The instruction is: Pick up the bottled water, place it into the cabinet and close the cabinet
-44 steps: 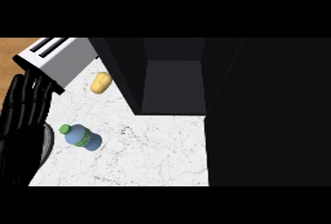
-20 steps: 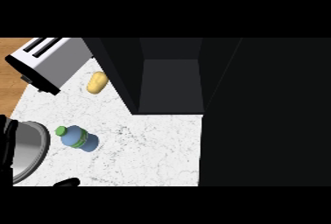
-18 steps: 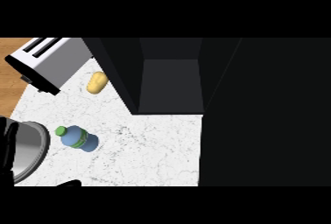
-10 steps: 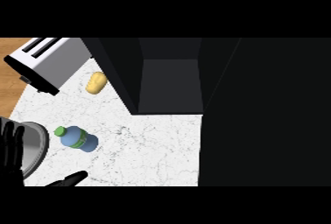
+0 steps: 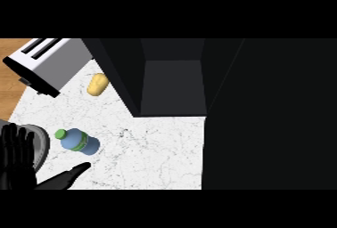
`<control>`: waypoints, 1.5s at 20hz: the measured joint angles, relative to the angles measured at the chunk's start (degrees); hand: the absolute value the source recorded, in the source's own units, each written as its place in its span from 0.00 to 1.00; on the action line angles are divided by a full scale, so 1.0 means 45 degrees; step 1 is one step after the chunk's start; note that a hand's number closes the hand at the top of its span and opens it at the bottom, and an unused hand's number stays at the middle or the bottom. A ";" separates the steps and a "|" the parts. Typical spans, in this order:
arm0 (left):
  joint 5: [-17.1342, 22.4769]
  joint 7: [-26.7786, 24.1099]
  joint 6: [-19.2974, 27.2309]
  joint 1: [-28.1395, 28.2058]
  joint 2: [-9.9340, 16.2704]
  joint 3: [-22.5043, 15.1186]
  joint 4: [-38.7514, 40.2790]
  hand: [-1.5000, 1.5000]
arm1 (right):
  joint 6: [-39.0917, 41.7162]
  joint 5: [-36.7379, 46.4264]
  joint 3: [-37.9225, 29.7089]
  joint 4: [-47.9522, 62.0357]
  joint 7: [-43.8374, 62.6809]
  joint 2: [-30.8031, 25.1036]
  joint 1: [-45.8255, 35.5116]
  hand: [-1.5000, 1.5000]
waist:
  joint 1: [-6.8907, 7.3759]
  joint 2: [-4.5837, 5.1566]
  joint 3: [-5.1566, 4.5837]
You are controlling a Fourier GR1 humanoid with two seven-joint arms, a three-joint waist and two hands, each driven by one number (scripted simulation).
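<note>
The bottled water [image 5: 79,141] stands upright on the white marble counter [image 5: 151,151], blue with a green cap. My left hand [image 5: 20,173] shows at the lower left corner, open, fingers straight up and thumb stretched right, just below-left of the bottle and apart from it. The open cabinet [image 5: 174,84] is a dark box at the counter's back, its inside bare. My right hand is out of sight.
A silver toaster [image 5: 46,62] stands at the back left. A yellow oblong food item [image 5: 97,84] lies between it and the cabinet. A grey round pan [image 5: 38,144] sits at the left edge, partly behind my fingers. A large dark mass fills the right side.
My left hand, which had sunk almost out of view, has risen again at the lower left, its thumb now nearer the bottle. The bottle has not moved.
</note>
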 measured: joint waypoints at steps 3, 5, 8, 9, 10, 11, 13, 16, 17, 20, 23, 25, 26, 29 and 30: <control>0.0466 -0.0988 -0.0224 -0.0612 0.0010 0.0475 0.1627 0.00 | 0.0193 0.0023 -0.0187 -0.0082 -0.0316 -0.0150 0.0360 0.00 | -0.0037 0.0007 -0.0002; 0.0641 -0.1545 -0.0311 -0.0718 -0.0009 0.0641 0.2375 0.00 | 0.0248 0.0077 0.0010 -0.0168 -0.0509 -0.0138 0.0750 0.00 | -0.0044 0.0005 -0.0002; 0.1052 -0.2486 -0.0511 -0.1094 0.0003 0.1083 0.3799 0.00 | 0.0390 0.0110 -0.0152 -0.0197 -0.0745 -0.0220 0.1007 0.00 | -0.0040 0.0010 -0.0002; 0.1154 -0.2762 -0.0555 -0.1251 0.0012 0.1250 0.4273 0.00 | 0.0551 0.0116 -0.0209 -0.0215 -0.1011 -0.0282 0.1283 0.00 | -0.0069 0.0005 -0.0002; 0.1298 -0.3205 -0.0517 -0.1276 -0.0011 0.1270 0.4767 0.00 | 0.0680 0.0124 -0.0159 -0.0253 -0.1233 -0.0317 0.1532 0.00 | -0.0098 -0.0001 -0.0003; 0.1415 -0.3472 -0.0551 -0.1501 0.0022 0.1461 0.5224 0.00 | 0.0710 0.0135 -0.0172 -0.0276 -0.1368 -0.0306 0.1669 0.00 | -0.0101 0.0001 -0.0005; 0.1701 -0.4322 -0.0783 -0.1851 0.0105 0.1924 0.6383 0.00 | 0.0808 0.0209 -0.0026 -0.0253 -0.1626 -0.0265 0.1951 0.00 | -0.0102 0.0005 -0.0006; 0.1922 -0.5516 -0.0956 -0.2349 0.0182 0.2477 0.8023 0.00 | 0.1034 0.0246 -0.0124 -0.0285 -0.2023 -0.0375 0.2426 0.00 | -0.0116 0.0012 -0.0009; 0.2073 -0.5850 -0.1129 -0.2609 0.0350 0.2748 0.8714 0.00 | 0.1142 0.0289 -0.0072 -0.0251 -0.2206 -0.0389 0.2601 0.00 | -0.0133 0.0013 -0.0010; 0.2363 -0.6876 -0.1741 -0.3013 0.0400 0.3021 1.0249 0.00 | 0.1126 0.0357 -0.0002 -0.0248 -0.2216 -0.0364 0.2617 0.00 | -0.0080 0.0028 -0.0011; 0.2751 -0.7417 -0.2626 -0.3654 0.0588 0.3199 1.1630 0.00 | 0.1195 0.0386 -0.0041 -0.0249 -0.2381 -0.0381 0.2753 0.00 | -0.0098 0.0035 -0.0014; 0.2891 -0.8057 -0.3138 -0.3999 0.0595 0.3291 1.2662 0.00 | 0.1289 0.0436 0.0134 -0.0228 -0.2536 -0.0365 0.2982 0.00 | -0.0118 0.0034 -0.0014; 0.2994 -0.8176 -0.3453 -0.4151 0.0679 0.3323 1.3007 0.00 | 0.1336 0.0455 0.0129 -0.0212 -0.2633 -0.0371 0.3066 0.00 | -0.0112 0.0031 -0.0013; 0.3101 -0.8922 -0.3956 -0.4792 0.0646 0.3415 1.4363 0.00 | 0.1493 0.0448 -0.0055 -0.0238 -0.2814 -0.0493 0.3329 0.00 | -0.0131 0.0037 -0.0014; 0.3200 -0.9102 -0.4223 -0.4972 0.0751 0.3506 1.4782 0.00 | 0.1436 0.0464 -0.0036 -0.0223 -0.2769 -0.0442 0.3277 0.00 | -0.0113 0.0041 -0.0013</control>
